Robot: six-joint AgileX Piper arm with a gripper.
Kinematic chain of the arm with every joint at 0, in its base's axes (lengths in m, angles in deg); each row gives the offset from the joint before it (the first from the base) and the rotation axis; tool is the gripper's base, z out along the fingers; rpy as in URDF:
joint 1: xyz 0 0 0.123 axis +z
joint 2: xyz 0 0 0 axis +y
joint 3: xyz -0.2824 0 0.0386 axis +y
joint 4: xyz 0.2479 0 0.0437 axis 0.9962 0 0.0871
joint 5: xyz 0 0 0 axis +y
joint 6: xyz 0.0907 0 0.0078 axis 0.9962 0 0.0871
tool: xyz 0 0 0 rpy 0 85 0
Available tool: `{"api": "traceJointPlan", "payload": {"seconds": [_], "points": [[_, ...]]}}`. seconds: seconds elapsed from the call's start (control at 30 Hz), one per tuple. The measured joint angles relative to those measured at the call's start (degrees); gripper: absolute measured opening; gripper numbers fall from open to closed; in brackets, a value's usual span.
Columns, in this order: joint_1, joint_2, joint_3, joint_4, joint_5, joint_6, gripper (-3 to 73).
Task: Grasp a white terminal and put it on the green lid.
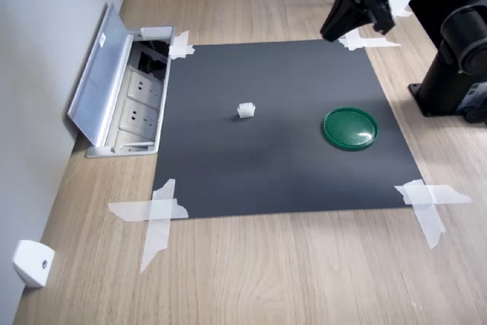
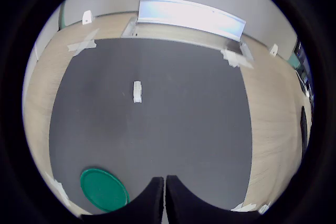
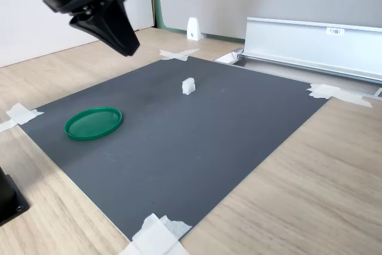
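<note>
A tiny white terminal (image 1: 246,110) (image 2: 137,92) (image 3: 188,86) lies near the middle of a black mat (image 1: 274,165). The round green lid (image 1: 350,128) (image 2: 104,189) (image 3: 94,123) rests flat on the same mat, toward the first exterior view's right. My gripper (image 1: 332,33) (image 2: 164,195) (image 3: 128,47) hangs in the air over the mat's far right corner in the first exterior view, well away from both things. Its two black fingers are pressed together with nothing between them.
White tape strips (image 1: 156,215) hold the mat's corners to the wooden table. An open floor socket box with a raised metal flap (image 1: 106,78) sits beside the mat. A white wedge (image 1: 32,262) lies by the wall. The arm's black base (image 1: 456,66) stands at the first exterior view's right.
</note>
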Motion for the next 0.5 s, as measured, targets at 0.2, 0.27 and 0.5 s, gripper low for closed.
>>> {"api": "traceJointPlan", "payload": {"seconds": [0.2,0.27,0.5], "points": [[0.0,11.48,-7.61,0.84,3.84,0.33,-0.7],[0.0,15.31,-10.19,0.91,4.81,-0.42,0.7],[0.05,26.63,-19.03,5.67,6.39,-9.18,15.7]]}}
